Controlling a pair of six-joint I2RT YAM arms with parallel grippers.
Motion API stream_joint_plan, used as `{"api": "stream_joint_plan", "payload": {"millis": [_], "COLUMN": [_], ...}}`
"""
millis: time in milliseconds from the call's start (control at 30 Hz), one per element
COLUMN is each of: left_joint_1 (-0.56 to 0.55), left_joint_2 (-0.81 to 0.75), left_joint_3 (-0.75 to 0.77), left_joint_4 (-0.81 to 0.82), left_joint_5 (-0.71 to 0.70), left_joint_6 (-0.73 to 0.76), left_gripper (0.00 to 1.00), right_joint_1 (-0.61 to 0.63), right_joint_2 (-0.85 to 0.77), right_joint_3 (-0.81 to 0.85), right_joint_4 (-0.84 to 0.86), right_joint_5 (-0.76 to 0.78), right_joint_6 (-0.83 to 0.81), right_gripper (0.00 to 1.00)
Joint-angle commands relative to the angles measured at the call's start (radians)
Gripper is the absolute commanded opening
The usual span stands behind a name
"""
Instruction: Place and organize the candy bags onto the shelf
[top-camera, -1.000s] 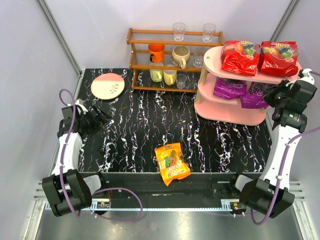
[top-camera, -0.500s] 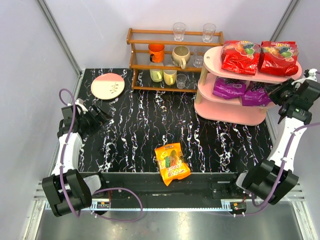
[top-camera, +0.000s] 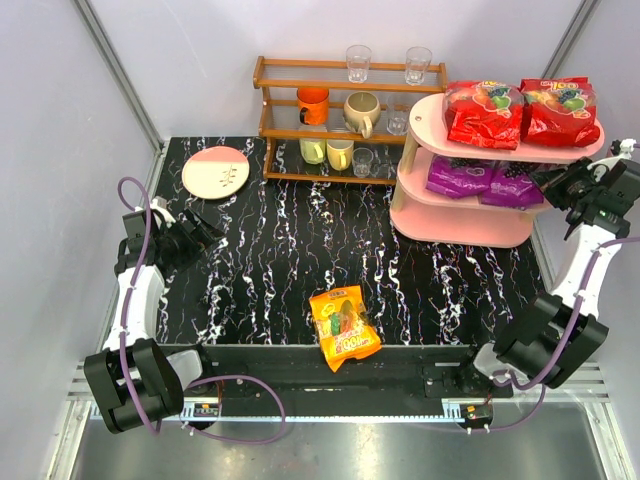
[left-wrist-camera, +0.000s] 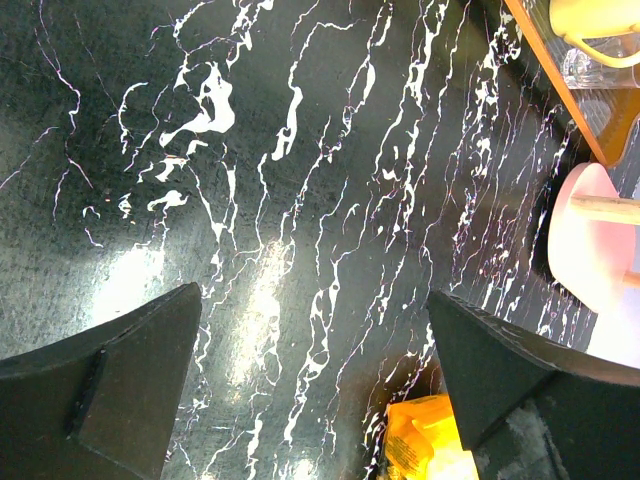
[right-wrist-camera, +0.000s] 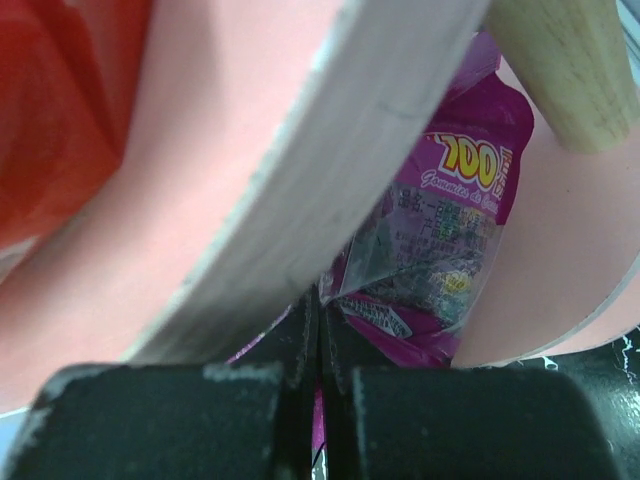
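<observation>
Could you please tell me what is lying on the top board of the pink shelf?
Two red candy bags lie side by side on the top board, covering most of it. That board partly hides the tier below, where two purple candy bags show.

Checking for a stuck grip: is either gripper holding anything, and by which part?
Left gripper: open, empty. Right gripper: shut at a purple candy bag's edge; whether it pinches it cannot be told.

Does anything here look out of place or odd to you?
Yes. The orange candy bag lies alone at the near edge of the table, skewed and partly hanging over it, while the red bags and purple bags sit on the pink shelf.
</observation>
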Motion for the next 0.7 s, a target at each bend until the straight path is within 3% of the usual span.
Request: {"api": "stream_joint_plan", "payload": {"millis": [0, 400, 467, 500, 600, 667], "left_joint_1": [0.008, 0.006, 0.006, 0.006, 0.006, 0.008], "left_joint_2": [-0.010, -0.008, -0.008, -0.008, -0.014, -0.013], "left_joint_3": [0.009, 0.006, 0.006, 0.006, 0.004, 0.004], "left_joint_4": [0.038, 0.054, 0.052, 0.052, 0.054, 0.055], "left_joint_5": [0.031, 0.056, 0.058, 0.058, 0.055, 0.055], "left_joint_6": [-0.008, -0.017, -0.017, -0.017, -0.016, -0.017], "left_gripper": [0.99, 0.99, 0.99, 0.99, 0.99, 0.99], "right_joint_1": [0.007, 0.003, 0.003, 0.003, 0.003, 0.003], "right_joint_2": [0.045, 0.080, 0.073, 0.060, 0.024, 0.007], "right_joint_3": [0.050, 0.055, 0.046, 0.036, 0.012, 0.001], "right_joint_4": [0.038, -0.008, -0.007, -0.001, 0.025, 0.045], "right_joint_5": [-0.032, -0.037, -0.021, -0.011, -0.001, 0.003], "right_joint_6": [-0.015, -0.043, -0.023, -0.016, 0.009, 0.030], "right_gripper": [0.00, 0.01, 0.19, 0.39, 0.58, 0.61]}}
